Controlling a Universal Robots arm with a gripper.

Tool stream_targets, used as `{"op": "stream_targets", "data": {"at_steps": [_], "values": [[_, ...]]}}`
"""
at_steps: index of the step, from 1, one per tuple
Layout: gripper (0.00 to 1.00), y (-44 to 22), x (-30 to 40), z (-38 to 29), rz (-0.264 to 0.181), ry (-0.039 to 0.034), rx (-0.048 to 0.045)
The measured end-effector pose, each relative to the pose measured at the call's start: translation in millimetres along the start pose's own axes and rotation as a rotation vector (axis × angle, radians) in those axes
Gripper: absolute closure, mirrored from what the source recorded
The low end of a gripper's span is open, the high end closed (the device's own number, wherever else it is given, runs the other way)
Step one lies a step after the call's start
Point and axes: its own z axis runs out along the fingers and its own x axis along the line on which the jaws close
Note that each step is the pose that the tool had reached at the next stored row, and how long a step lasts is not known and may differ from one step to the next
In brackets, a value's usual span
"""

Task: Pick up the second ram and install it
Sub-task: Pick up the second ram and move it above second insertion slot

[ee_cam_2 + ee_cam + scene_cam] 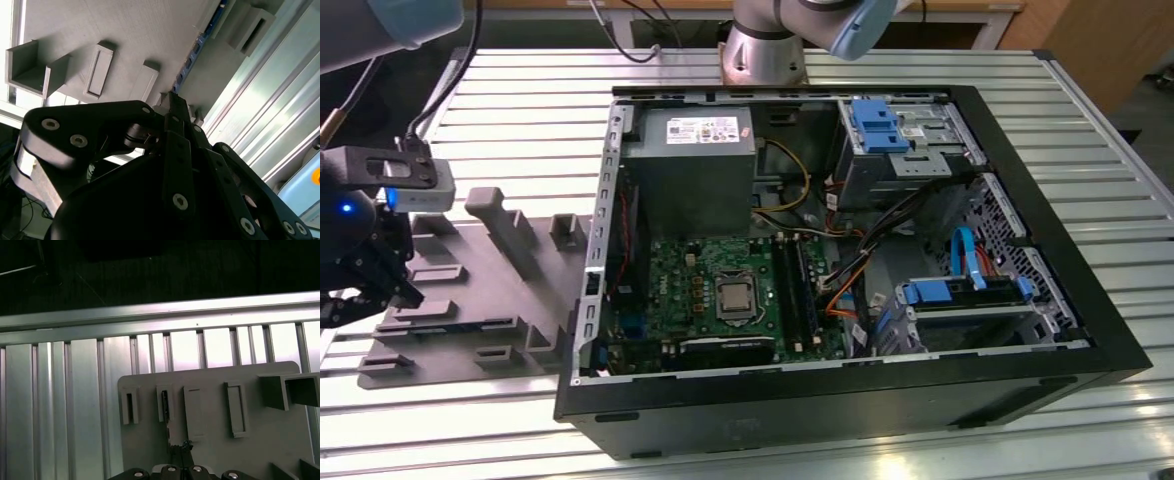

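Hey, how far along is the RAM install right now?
Early. Done: the computer case is open, with the motherboard exposed. In hand: the end effector is at one end of the second ram, which stands on edge in the grey holder tray beside the case. Left: lifting it out and seating it in the motherboard.

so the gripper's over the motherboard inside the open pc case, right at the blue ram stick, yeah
Not quite: in the exterior view the gripper is not over the motherboard. It hangs over the grey fixture tray outside the open pc case, at the exterior view's left. The rest holds: in the second wrist view the blue second ram runs out from its tip.
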Motion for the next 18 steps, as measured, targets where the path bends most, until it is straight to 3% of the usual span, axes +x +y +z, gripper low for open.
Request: {"op": "stream_targets", "data": {"at_steps": [18], "values": [[0.89, -1.8, 1.7, 12.4, -0.005, 0.0006, -0.0014]]}}
